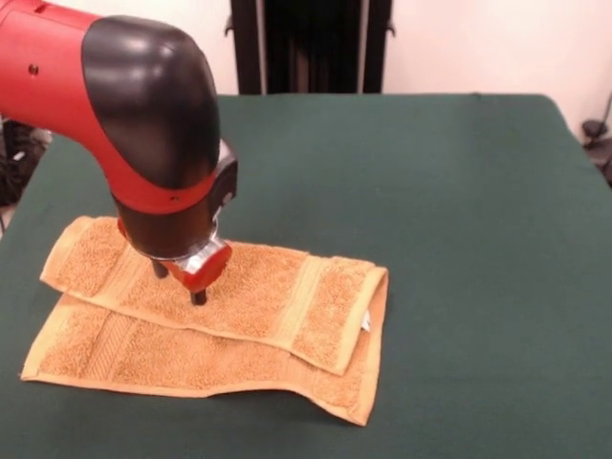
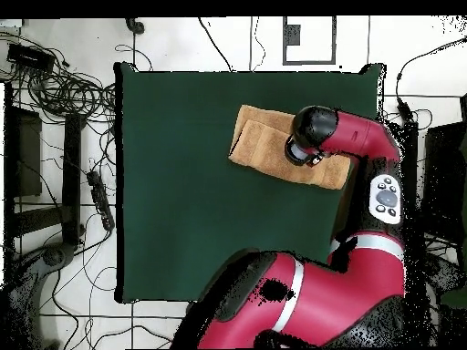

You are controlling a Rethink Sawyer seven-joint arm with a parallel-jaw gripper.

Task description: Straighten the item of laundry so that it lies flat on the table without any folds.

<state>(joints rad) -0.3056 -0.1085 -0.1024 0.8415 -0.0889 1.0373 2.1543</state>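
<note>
Towel point(image 1: 239, 316) lay folded double under the gripper point(image 1: 182, 285), which was open and empty; next, its upper layer needed peeling open.

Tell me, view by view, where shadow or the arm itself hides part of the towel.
Front view: the arm fills the upper left and covers the towel's far edge there; the pincer throws a small soft shadow on the terry beneath it; light is even, no glare on the table. Overhead view: the arm's black head hides the towel's right-hand middle.
</note>
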